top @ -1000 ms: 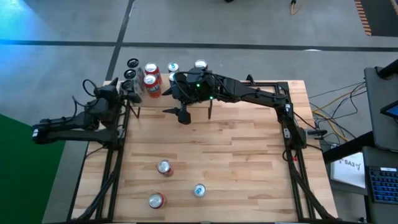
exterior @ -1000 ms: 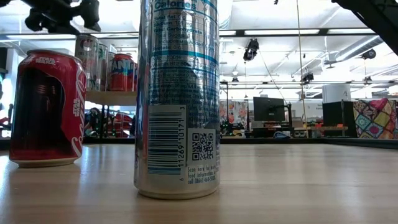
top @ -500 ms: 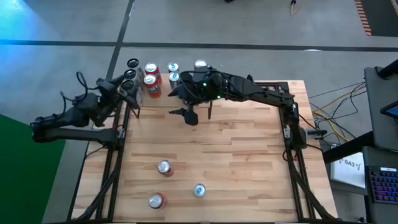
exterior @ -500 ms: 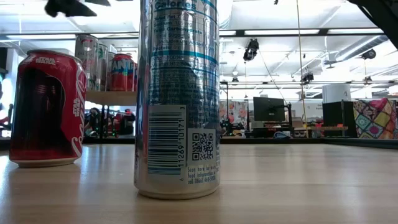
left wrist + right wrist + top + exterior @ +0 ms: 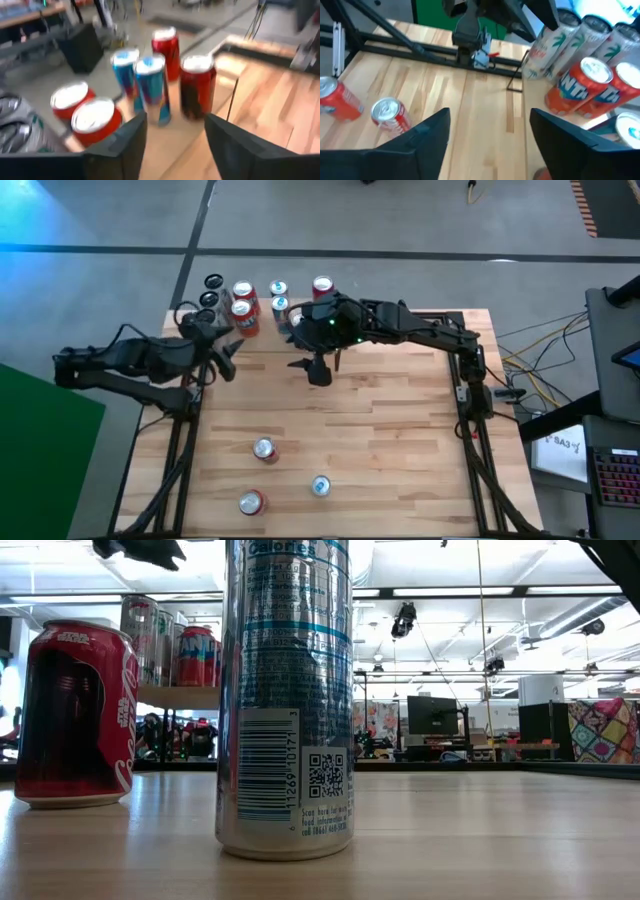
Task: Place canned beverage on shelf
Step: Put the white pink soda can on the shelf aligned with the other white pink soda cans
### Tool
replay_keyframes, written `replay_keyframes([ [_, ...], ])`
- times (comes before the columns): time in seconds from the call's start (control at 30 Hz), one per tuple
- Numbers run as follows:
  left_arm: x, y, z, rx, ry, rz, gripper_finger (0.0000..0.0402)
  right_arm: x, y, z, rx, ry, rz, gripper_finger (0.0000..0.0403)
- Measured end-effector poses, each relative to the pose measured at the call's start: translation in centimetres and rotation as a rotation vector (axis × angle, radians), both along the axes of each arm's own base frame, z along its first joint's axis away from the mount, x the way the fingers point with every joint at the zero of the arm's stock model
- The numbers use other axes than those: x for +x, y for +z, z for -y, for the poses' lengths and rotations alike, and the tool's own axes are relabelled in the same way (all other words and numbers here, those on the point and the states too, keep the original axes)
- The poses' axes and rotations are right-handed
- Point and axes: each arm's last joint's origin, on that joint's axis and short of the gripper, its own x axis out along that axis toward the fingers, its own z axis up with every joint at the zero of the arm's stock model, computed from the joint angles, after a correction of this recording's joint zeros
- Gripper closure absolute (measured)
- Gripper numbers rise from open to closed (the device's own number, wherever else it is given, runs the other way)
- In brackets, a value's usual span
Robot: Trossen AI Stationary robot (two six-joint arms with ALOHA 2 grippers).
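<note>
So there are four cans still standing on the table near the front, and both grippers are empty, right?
Not quite: three cans stand there, as the high view shows. Both the left gripper and the right gripper are empty.

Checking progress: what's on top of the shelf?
The shelf holds upright cans: two orange cans, two blue cans, two red cans, and silver cans at one end. The right arm covers part from above.
</note>
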Motion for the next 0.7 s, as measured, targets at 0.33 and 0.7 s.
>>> replay_keyframes([
  [0.33, -0.8, -0.6, 0.7, -0.176, 0.039, -0.227, 0.0329, -1.0, 0.1, -0.3, 0.006, 0.005, -0.056, 0.0258],
  [0.7, -4.4, 2.0, 0.2, -0.305, 0.181, -0.249, 0.04, -3.3, 1.3, 0.0, 0.001, -0.001, -0.105, 0.035],
])
